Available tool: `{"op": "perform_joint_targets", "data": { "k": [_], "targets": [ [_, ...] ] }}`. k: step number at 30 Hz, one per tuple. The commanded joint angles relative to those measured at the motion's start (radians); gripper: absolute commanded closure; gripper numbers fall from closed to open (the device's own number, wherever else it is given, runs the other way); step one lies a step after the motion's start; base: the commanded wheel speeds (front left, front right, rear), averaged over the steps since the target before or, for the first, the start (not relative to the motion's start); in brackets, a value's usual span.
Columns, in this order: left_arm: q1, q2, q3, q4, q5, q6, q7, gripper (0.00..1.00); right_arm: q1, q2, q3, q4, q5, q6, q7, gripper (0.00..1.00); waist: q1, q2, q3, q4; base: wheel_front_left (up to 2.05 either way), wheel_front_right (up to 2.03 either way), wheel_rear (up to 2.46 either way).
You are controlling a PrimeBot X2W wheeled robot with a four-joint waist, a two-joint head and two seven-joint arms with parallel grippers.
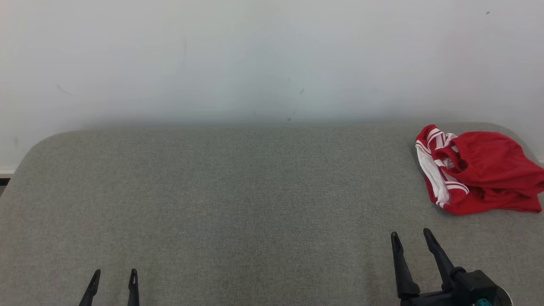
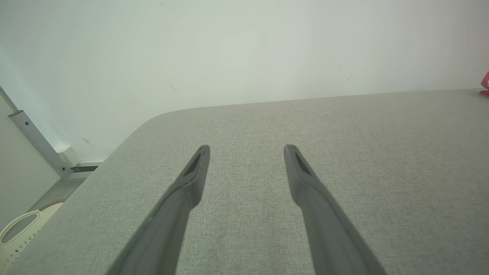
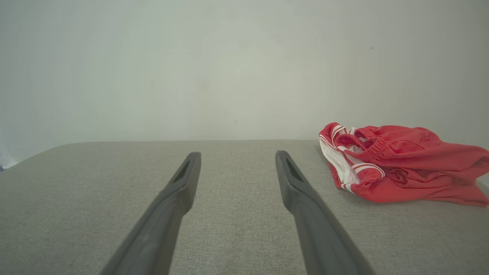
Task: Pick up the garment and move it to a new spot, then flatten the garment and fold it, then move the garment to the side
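garment (image 1: 480,172) lies on the table's (image 1: 238,191) far right corner.

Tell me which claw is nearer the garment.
The right claw: the red garment lies ahead of it, at the far right; the left claw is across the table.

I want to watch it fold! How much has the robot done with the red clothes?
Nothing looks done: the red garment lies crumpled on the grey table, far right. Nothing is in hand: the right end effector and left end effector are open, empty, apart from it. Left to do: pick up, move, flatten, fold, set aside.
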Motion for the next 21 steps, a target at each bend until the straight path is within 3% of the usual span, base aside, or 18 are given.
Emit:
{"op": "perform_joint_targets", "data": {
  "k": [1, 18, 19, 21],
  "targets": [
    [-0.014, 0.002, 0.001, 0.004, -0.001, -0.002, -0.007, 0.00, 0.011, -0.001, 0.003, 0.000, -0.005, -0.003, 0.000, 0.00, 0.0000, 0.0000, 0.001, 0.001, 0.00, 0.00, 0.00],
    [0.006, -0.001, 0.017, -0.004, -0.026, 0.023, -0.015, 0.00, 0.010, 0.000, 0.003, 0.006, 0.022, -0.003, 0.000, 0.00, 0.0000, 0.0000, -0.001, -0.002, 0.00, 0.00, 0.00],
    [-0.005, -0.002, 0.013, -0.002, -0.021, 0.021, -0.008, 1.00, 0.008, 0.000, 0.005, 0.006, 0.019, 0.000, 0.000, 1.00, 0.0000, 0.0000, -0.001, -0.002, 0.00, 0.00, 0.00],
    [0.003, -0.011, 0.007, 0.014, -0.021, 0.018, -0.006, 1.00, 0.018, 0.001, 0.006, 0.022, 0.020, 0.000, 0.001, 1.00, 0.0000, 0.0000, -0.001, -0.002, 0.00, 0.00, 0.00]
  ]
}}
